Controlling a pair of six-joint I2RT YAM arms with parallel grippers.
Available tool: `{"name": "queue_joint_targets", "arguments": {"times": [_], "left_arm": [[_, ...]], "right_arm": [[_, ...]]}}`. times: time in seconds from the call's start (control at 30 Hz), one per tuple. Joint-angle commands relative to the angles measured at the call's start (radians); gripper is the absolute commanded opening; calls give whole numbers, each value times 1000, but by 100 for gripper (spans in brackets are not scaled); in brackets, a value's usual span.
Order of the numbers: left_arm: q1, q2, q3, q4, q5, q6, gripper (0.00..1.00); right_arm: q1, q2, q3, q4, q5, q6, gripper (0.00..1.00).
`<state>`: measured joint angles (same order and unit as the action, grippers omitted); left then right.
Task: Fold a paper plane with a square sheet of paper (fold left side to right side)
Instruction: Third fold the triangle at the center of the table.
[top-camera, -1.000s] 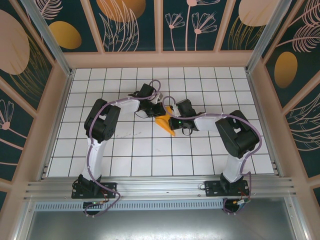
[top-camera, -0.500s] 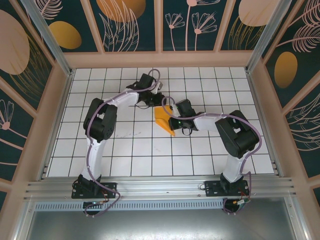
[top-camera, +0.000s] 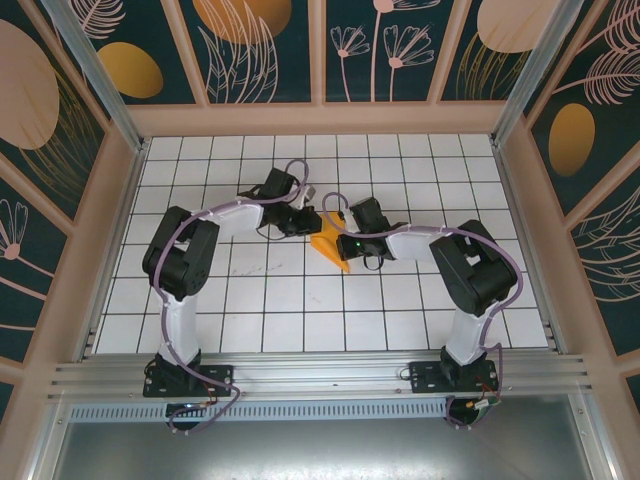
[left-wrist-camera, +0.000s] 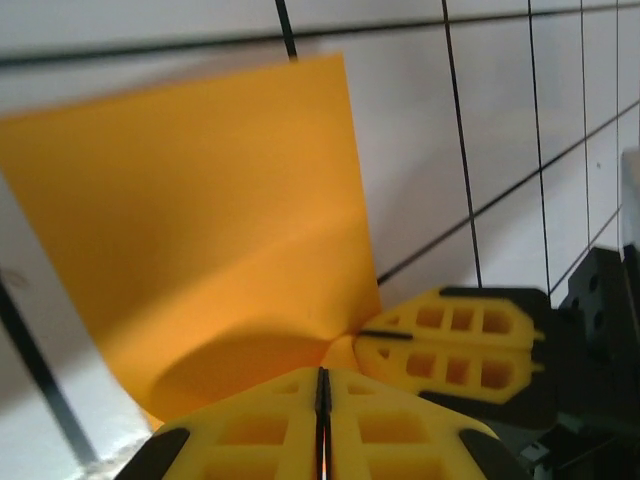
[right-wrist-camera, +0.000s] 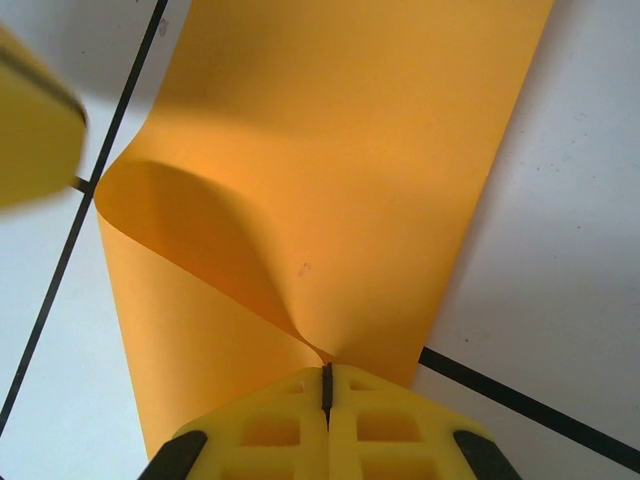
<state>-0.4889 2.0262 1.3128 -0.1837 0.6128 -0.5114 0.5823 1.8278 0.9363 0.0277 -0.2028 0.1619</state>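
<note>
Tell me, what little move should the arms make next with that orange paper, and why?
Probably press the bend flat. The square sheet of paper is doubled over, yet its fold is a rounded loop, not a crease. With the right gripper shut on it, the left gripper could rub along that loop.

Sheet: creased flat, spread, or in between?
In between. Folded over, not creased flat: the sheet bows in a loose loop next to the right gripper, shut on it.
</note>
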Motion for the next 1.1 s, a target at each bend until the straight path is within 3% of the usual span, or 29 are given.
{"name": "queue_joint_targets", "arguments": {"times": [0.0,1.07], "left_arm": [[-21,-4,-7,82,48,-36,12],[-52,51,-124,43,-69,-16,12]], "right_arm": [[18,47,-2,-94,2,-19,0],[22,55,7,-109,14,-22,0]]}}
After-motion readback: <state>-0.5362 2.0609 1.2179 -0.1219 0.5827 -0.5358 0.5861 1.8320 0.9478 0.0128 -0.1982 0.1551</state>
